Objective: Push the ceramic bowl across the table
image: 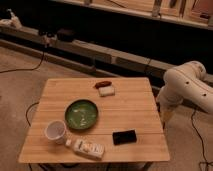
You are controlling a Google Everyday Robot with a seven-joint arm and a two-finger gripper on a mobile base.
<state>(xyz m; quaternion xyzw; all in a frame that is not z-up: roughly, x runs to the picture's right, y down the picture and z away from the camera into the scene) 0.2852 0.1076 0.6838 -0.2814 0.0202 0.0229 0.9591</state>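
The ceramic bowl (81, 113) is round, shallow and glossy green. It sits left of centre on the light wooden table (130, 102). The white robot arm (187, 85) reaches in from the right and bends down past the table's right edge. The gripper (162, 116) hangs beside that edge, level with the bowl and well to its right. It is apart from the bowl, with bare tabletop between them.
A white cup (55, 131) stands at the front left, just below the bowl. A white bottle (87, 148) lies near the front edge and a black flat object (124, 136) lies to its right. A white block (106, 91) and a red item (102, 83) lie at the back. Cables run across the floor.
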